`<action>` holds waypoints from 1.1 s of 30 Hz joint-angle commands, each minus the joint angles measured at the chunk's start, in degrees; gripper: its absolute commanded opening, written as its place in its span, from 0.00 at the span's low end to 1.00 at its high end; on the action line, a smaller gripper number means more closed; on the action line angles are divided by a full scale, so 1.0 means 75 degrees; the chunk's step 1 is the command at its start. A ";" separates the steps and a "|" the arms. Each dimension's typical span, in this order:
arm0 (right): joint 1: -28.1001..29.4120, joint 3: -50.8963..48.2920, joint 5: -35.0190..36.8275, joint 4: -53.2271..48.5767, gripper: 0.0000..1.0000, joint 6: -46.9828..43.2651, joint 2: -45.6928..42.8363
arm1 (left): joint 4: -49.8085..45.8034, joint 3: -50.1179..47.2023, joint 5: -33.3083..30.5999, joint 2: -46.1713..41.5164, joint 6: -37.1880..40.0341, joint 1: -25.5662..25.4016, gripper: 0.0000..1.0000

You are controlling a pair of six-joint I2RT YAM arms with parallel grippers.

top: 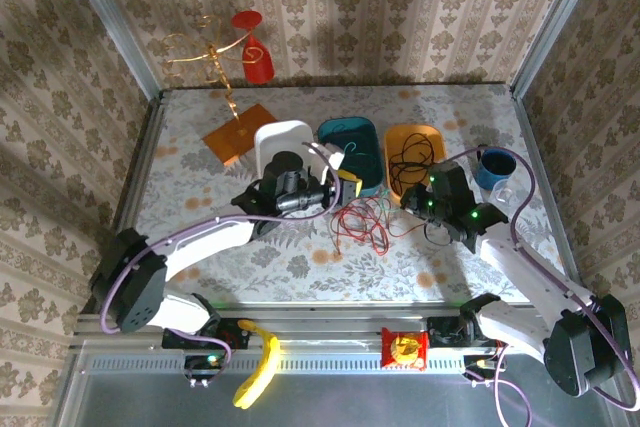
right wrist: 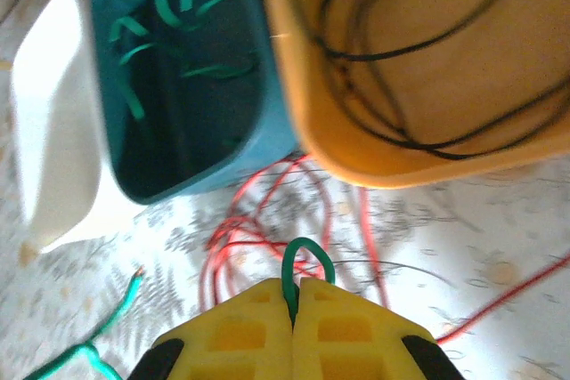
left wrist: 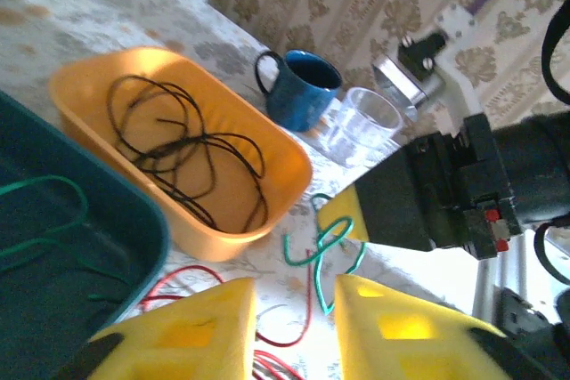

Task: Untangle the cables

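Observation:
My right gripper (right wrist: pixel 293 286) is shut on a loop of the green-teal cable (right wrist: pixel 307 260), well above the table. A loose end of that cable (right wrist: pixel 107 327) trails off to the lower left. In the left wrist view the same green cable (left wrist: pixel 334 246) hangs from the right gripper's yellow fingertip (left wrist: pixel 343 215). My left gripper (left wrist: pixel 294 289) is open, its fingers short of that strand. The red cable (top: pixel 362 222) lies in loose coils on the table between the arms, under both grippers. The black cable (left wrist: pixel 187 144) lies coiled in the orange tray (left wrist: pixel 285 162).
More green cable (right wrist: pixel 169 6) lies in the teal tray (top: pixel 348 152), between a white tray (top: pixel 280 142) and the orange tray (top: pixel 412 147). A blue mug (top: pixel 495 167) and a clear glass (left wrist: pixel 365 122) stand at the right. An orange card and a wire stand are at the back left.

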 commanded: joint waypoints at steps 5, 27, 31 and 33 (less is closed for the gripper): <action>0.0050 0.0459 -0.1974 0.0625 0.01 -0.0498 0.0310 | -0.0241 0.0837 0.1885 0.0575 0.0132 -0.0063 0.47; -0.0015 0.0770 -0.2120 0.0121 0.00 -0.0652 0.0358 | -0.0411 0.0441 0.0120 0.0318 0.0250 0.0086 0.00; -0.0519 0.0827 -0.1230 -0.0525 0.00 -0.0676 0.0066 | -0.0665 0.0159 -0.0036 -0.0069 0.0246 0.0219 0.00; -0.0829 0.0793 -0.0816 -0.0665 0.00 -0.0567 -0.0130 | -0.0917 0.0079 -0.0036 -0.0231 0.0304 0.0188 0.00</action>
